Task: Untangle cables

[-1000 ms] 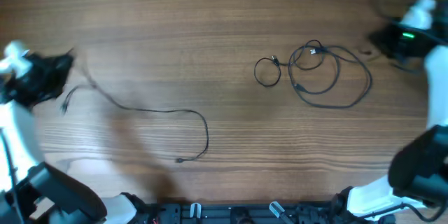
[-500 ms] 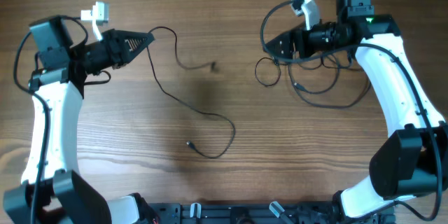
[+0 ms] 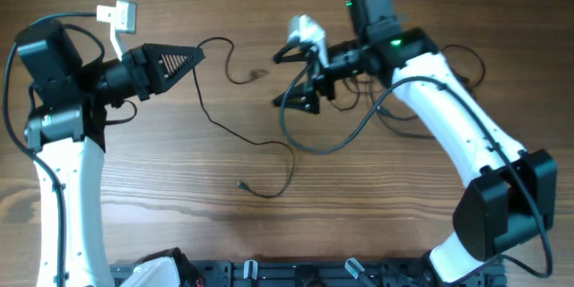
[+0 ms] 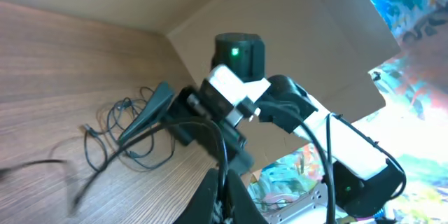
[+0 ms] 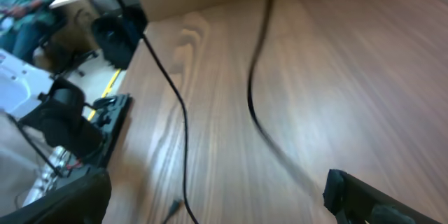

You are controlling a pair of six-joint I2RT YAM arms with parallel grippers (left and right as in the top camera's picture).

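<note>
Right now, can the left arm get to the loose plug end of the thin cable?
Probably yes: the plug end lies on bare table, nothing between it and the left claw. But that claw looks shut on the same thin cable, so it must let go first.

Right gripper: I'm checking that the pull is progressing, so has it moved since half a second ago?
Yes. The right gripper has shifted left, away from the right edge of the table toward its centre.

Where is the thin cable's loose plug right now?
Overhead view: the plug lies on the table left of centre, toward the front edge, below the left gripper that pinches the thin cable.
</note>
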